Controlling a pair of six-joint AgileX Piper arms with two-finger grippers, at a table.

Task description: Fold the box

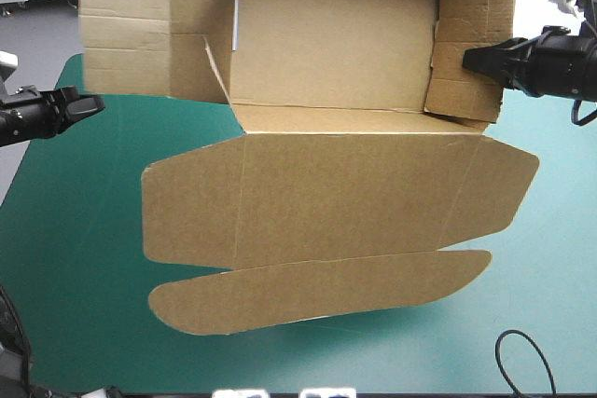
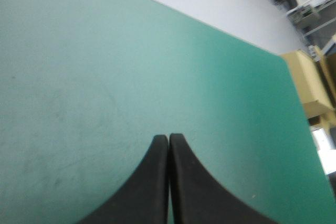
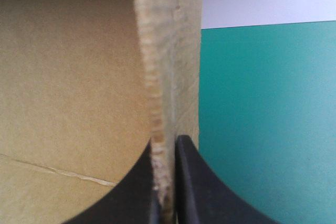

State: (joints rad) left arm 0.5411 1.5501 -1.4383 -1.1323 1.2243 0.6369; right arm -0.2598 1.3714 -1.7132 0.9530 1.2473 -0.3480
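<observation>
Reaching in from the right, the right gripper point(image 1: 469, 60) is clamped on the raised right wall of the box point(image 1: 336, 44), fingers all but together on the board. At the left edge of the teal-green cover point(image 1: 84, 258) the left gripper point(image 1: 98, 104) hangs, fingers pressed together, apart from the box. Box hangs above the table: walls up, lid and tuck flap clear of the cover. Right wrist view alone shows the wall's corrugated cut edge; left wrist view, mostly cover.
</observation>
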